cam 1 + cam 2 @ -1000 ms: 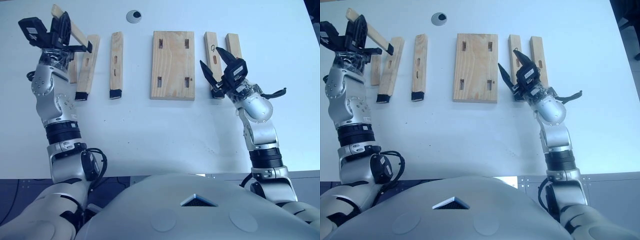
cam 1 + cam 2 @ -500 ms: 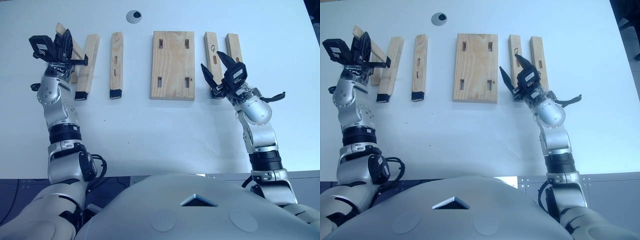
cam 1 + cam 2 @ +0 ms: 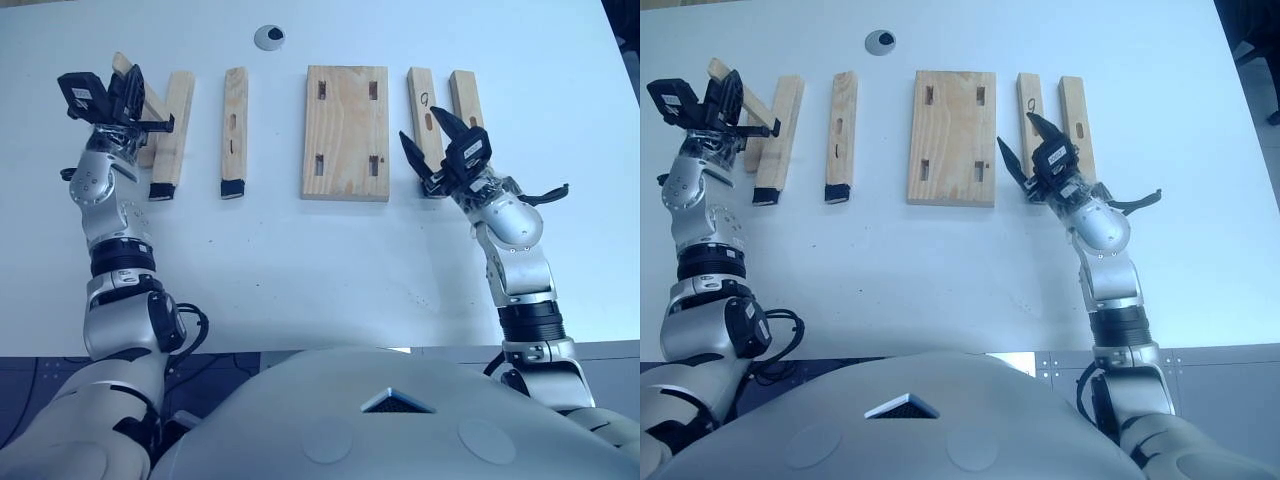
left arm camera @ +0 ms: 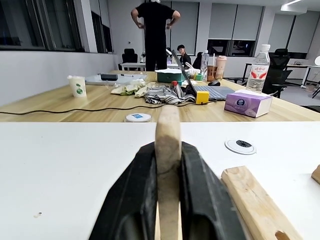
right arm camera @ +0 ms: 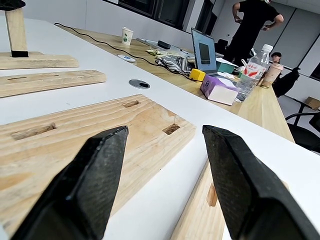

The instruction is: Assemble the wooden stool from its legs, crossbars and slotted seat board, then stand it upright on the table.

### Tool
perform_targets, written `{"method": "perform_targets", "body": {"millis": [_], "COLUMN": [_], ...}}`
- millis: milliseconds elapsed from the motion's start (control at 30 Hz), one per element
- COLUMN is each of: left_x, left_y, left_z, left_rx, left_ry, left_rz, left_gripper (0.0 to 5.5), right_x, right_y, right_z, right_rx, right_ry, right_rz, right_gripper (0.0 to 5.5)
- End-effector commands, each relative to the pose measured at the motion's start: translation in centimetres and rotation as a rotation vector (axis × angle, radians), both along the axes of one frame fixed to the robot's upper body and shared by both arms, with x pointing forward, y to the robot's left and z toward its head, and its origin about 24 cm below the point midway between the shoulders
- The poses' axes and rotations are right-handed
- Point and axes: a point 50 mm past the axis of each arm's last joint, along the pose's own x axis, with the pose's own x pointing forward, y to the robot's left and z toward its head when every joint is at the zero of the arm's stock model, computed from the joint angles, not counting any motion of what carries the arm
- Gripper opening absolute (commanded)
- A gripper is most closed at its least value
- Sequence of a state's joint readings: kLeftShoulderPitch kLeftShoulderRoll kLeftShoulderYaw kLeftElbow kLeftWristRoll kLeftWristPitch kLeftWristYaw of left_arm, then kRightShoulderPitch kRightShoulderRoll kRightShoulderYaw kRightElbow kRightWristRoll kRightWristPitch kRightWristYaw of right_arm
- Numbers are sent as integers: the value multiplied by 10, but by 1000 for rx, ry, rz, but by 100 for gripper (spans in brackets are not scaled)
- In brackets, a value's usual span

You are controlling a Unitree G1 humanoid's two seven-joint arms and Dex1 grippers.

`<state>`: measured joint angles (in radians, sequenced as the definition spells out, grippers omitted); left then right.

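Judged the wooden parts light, stiff and dry-surfaced, unlikely to slip or bend in a pinch, though apt to jam if pushed into a slot askew. Reckoned the best hold on any leg to be across its narrow width near mid-length, away from the slot and the ends. Reckoned the slotted seat board [image 3: 345, 132] probably too wide to span, so better taken by one long edge. Noted pale, unfinished wood throughout. Found the seat board flat at twelve o'clock on the white table [image 3: 300, 260], pierced by four small rectangular slots near its corners. Found the outer left leg [image 3: 172, 130] and inner left leg [image 3: 233, 130] at eleven o'clock, lying roughly parallel, each with one slot and a black near end. Found the inner right leg [image 3: 424, 100] and outer right leg [image 3: 464, 95] at one o'clock, just beside each other. Found the left end effector [image 4: 168, 165] clenched on a short crossbar [image 4: 167, 122], raised and tilted at ten o'clock, just beside the outer left leg. Found the right end effector [image 5: 165, 132] released, fingers partly open, low over the near end of the inner right leg, apparently grasping nothing. Counted no joint made yet.
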<state>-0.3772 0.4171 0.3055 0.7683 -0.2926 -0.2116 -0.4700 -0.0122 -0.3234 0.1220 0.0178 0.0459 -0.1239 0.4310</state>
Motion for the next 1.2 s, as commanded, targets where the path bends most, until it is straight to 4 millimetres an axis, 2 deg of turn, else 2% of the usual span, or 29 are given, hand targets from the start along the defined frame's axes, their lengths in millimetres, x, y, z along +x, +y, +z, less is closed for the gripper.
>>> {"method": "perform_targets", "body": {"millis": [33,133,233,433,633,800,933,967,1067,1200], "left_x": [-44,-49,-47,-32,-15,-14,-16,-17,-25,-44], "left_y": [-15,-19,-20,-31,-56,-54,-40,-38,-30,-27], "left_z": [-81,-87,-83,-71,-60,-58,-48,-46,-40,-43], "left_rx": [-80,-91,-128,-182,-135,-93,-43,-31,1,71], "left_ry": [362,343,280,200,166,172,136,133,158,274], "left_rz": [-22,-20,-13,-59,-156,-140,-77,-71,-97,-147], "left_gripper": [37,37,37,37,37,37,37,74,113,179], "right_x": [0,-1,-1,-1,1,0,-2,-3,-6,-9], "right_y": [2,3,3,5,6,6,5,5,3,6], "right_z": [0,-1,-1,-1,-1,-1,-2,-3,-5,-9], "right_rx": [-12,-13,-10,-7,-8,-10,-12,-12,-11,-15], "right_ry": [8,11,10,6,4,4,5,6,13,28], "right_rz": [6,6,2,0,2,-2,-6,-9,-24,-20], "right_gripper": [276,276,276,276,276,276,276,276,276,276]}}
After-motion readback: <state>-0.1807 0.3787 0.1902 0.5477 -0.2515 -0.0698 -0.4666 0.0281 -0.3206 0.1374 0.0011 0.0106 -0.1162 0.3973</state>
